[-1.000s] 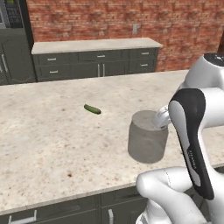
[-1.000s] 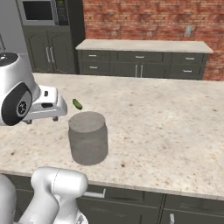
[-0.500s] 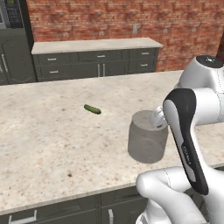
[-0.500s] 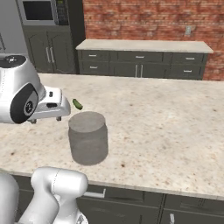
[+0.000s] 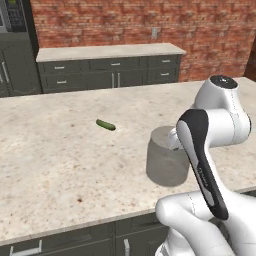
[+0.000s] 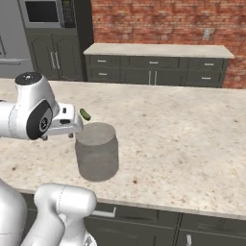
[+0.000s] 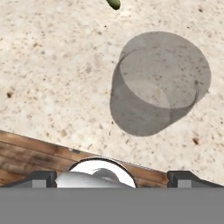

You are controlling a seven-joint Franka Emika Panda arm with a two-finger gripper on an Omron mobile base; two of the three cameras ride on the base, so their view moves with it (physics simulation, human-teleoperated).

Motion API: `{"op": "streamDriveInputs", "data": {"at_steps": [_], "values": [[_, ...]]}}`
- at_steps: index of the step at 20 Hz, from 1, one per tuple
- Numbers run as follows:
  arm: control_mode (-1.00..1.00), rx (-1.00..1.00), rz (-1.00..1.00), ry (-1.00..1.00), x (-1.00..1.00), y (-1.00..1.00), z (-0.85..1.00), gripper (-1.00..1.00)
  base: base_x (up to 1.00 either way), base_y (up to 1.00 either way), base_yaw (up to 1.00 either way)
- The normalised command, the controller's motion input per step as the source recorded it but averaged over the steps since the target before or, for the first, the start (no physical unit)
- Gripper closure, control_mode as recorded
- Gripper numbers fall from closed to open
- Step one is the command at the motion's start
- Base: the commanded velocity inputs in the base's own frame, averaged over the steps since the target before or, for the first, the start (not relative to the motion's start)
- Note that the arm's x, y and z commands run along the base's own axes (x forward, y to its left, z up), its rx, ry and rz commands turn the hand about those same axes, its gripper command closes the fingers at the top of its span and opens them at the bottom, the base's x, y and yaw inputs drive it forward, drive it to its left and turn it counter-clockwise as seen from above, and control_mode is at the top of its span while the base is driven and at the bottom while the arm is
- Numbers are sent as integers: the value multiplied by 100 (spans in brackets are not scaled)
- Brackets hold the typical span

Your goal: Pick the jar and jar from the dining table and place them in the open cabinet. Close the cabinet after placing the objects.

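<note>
A wide grey frosted jar stands upright near the front edge of the beige speckled dining table. My gripper hangs above the table's front edge, on the near side of the jar. It looks down on the jar. Its fingertips stand wide apart, open, with nothing between them. In the base views my hand sits just beside the jar's top rim. The open cabinet is out of view.
A small green pickle lies on the table beyond the jar. A back counter with dark grey drawers runs along the brick wall. Wooden floor shows below the table's edge.
My hand has sunk a little and drawn closer to the jar's rim. The jar and pickle have not moved, and the gripper has stayed open.
</note>
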Motion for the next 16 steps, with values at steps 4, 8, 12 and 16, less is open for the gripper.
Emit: {"op": "streamDriveInputs", "data": {"at_steps": [4, 8, 12, 16], "values": [[-100, 0, 0, 4, 39, 0, -42, -100, 0, 0, 0], [-100, 0, 0, 6, 52, 0, -34, -100, 0, 0, 0], [-100, 0, 0, 4, 53, 0, -30, -100, 0, 0, 0], [-100, 0, 0, 3, 49, 0, -31, -100, 0, 0, 0]]}}
